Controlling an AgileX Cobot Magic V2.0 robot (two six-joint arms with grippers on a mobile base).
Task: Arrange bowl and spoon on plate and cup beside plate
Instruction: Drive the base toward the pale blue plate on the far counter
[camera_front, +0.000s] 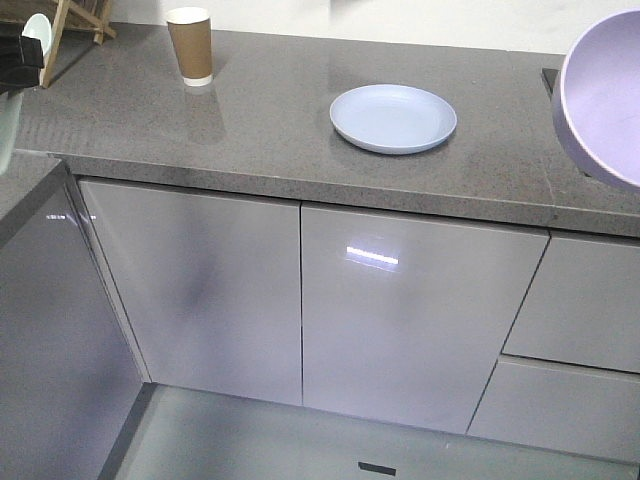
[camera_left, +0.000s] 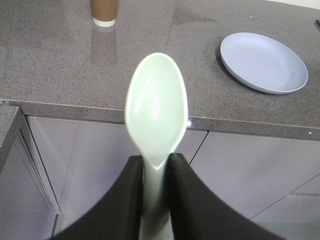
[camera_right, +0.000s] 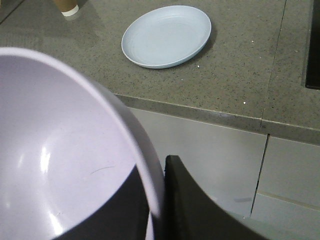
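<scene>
The pale blue plate (camera_front: 393, 118) lies bare on the grey counter, right of centre. Far back on the left stands the brown paper cup (camera_front: 189, 45), upright. My left gripper (camera_left: 155, 161) is shut on the handle of the mint-green spoon (camera_left: 156, 107), held in the air in front of the counter edge with its head pointing toward the cup (camera_left: 104, 12) and plate (camera_left: 263, 62). My right gripper (camera_right: 157, 172) is shut on the rim of the lavender bowl (camera_right: 60, 150), held off the counter to the right of and nearer than the plate (camera_right: 166, 36). The bowl (camera_front: 605, 95) fills the front view's right edge.
The grey stone countertop (camera_front: 270, 110) has its front edge (camera_front: 300, 185) above glossy grey cabinet doors (camera_front: 400, 310) and drawers. A wooden stand (camera_front: 75, 20) is at the back left corner. A dark recess (camera_right: 314, 50) lies in the counter at the far right.
</scene>
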